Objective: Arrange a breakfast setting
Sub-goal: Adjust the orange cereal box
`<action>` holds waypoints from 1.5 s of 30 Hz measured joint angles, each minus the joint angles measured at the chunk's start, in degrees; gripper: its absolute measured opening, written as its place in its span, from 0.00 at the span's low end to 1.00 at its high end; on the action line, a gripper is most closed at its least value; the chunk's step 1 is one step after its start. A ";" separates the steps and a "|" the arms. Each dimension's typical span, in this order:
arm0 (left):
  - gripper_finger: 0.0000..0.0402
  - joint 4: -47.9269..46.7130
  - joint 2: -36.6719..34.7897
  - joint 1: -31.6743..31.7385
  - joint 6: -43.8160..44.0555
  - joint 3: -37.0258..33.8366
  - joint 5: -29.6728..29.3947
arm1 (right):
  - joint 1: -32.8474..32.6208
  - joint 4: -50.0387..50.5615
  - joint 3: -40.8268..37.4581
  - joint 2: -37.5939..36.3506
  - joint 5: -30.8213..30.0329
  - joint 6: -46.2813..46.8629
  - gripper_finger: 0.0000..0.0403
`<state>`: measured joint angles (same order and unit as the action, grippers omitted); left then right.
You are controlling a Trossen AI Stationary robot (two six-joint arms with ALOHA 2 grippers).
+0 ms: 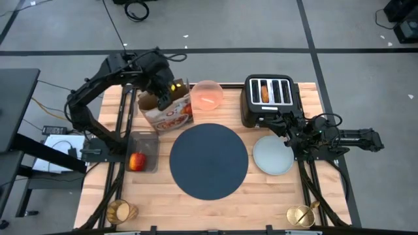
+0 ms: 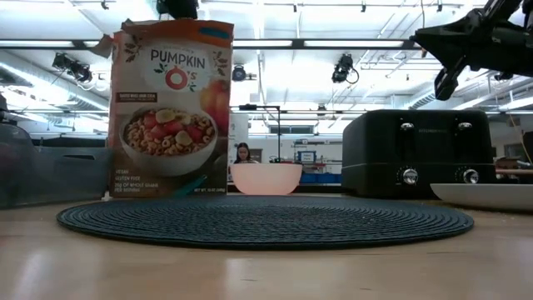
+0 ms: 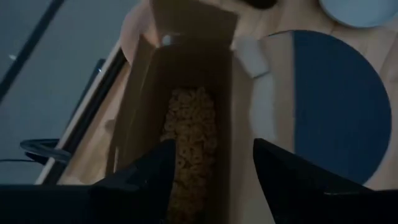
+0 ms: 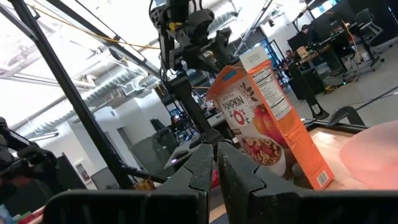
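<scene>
So the left claw (image 1: 164, 91) is parked right over the open top of the pumpkin cereal box (image 1: 168, 109), fingers spread wide, one outside the box wall and one down inside the mouth above the loose cereal (image 3: 189, 134), not visibly pinching the wall. The box stands at the back of the tabletop (image 1: 215, 209), just behind the navy placemat (image 1: 209, 160) and beside the pink bowl (image 1: 208, 95). My guess is that the box is light but top-heavy and the cardboard flexes, so pinch one wall near the top edge, not the flaps, and tilt slowly or cereal goes everywhere. The right claw (image 1: 287, 128) hovers between the black toaster (image 1: 269, 98) and the blue-grey plate (image 1: 272, 155), fingers pressed together with nothing in them. The plate looks stiff and slick, so grab its rim. The bagel (image 1: 264, 92) sits in a toaster slot, the apple (image 1: 137, 161) in a clear bin (image 1: 145, 138), and the amber cup (image 1: 120, 211) is at the front left corner.
</scene>
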<state>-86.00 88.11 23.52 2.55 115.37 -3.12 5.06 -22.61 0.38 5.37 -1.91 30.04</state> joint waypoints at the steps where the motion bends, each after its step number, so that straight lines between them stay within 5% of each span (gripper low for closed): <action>1: 0.55 1.05 -0.04 -0.40 0.00 0.02 -0.77 | 0.00 0.00 0.00 0.00 0.00 0.00 0.09; 5: 0.54 1.07 0.02 -0.78 0.66 0.02 -4.82 | 0.00 0.00 0.00 0.00 0.02 -0.03 0.09; 9: 0.51 0.05 0.01 1.19 2.38 0.02 3.27 | 0.00 0.00 0.00 0.00 0.02 0.02 0.09; 16: 0.44 -1.68 -0.07 4.92 2.36 -0.58 4.86 | 0.00 0.01 0.00 0.00 0.04 0.44 0.09; 19: 0.43 -1.23 -0.02 4.76 2.52 -4.44 9.37 | 0.00 0.00 0.00 0.00 0.04 0.46 0.09; 31: 0.46 3.80 -0.02 2.28 0.13 -17.81 11.35 | 0.00 -0.02 0.00 0.00 0.08 0.48 0.09; 35: 0.35 4.32 0.01 2.35 -0.28 -20.17 11.13 | 0.00 -0.01 0.00 0.00 0.08 0.36 0.09; 40: 0.07 4.38 0.01 2.12 1.28 -20.55 7.71 | 0.00 0.00 0.00 0.00 0.07 0.22 0.09; 45: 0.02 3.13 -0.80 1.81 2.05 -20.55 -1.79 | 0.00 0.00 0.00 0.00 0.07 -0.03 0.09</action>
<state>-82.87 87.31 25.33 4.60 94.83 -4.90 5.06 -22.61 0.38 5.37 -1.85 30.01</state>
